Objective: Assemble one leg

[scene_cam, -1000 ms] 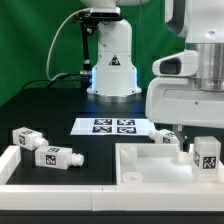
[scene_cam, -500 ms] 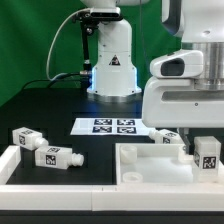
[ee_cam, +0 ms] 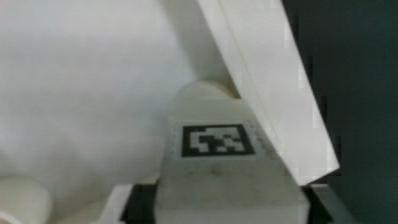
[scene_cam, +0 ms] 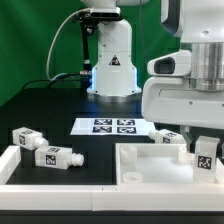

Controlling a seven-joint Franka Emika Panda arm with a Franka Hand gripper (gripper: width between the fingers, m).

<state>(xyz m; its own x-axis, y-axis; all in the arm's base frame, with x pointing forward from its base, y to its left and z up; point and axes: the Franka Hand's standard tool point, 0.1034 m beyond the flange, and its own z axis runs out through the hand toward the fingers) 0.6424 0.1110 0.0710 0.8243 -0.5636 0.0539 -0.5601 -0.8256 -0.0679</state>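
My gripper [scene_cam: 206, 140] is at the exterior view's right, over the large white panel [scene_cam: 150, 170]. It is shut on a white leg [scene_cam: 207, 154] with a square tag, held upright at the panel's front right corner. In the wrist view the leg [ee_cam: 217, 140] fills the space between my gripper's [ee_cam: 228, 206] two dark fingers, next to the panel's raised rim [ee_cam: 263, 70]. Whether the leg touches the panel I cannot tell. Another leg [scene_cam: 170, 137] lies just behind the panel. Two more legs [scene_cam: 28, 138] [scene_cam: 56, 156] lie at the left.
The marker board [scene_cam: 113, 126] lies flat mid-table in front of the arm's white base [scene_cam: 113, 65]. A white raised border [scene_cam: 20, 165] runs along the left front. Green backdrop behind.
The arm's white wrist body has shifted slightly to the exterior view's left. The leg in the gripper stays in nearly the same place, perhaps a touch higher. The other legs have not moved.
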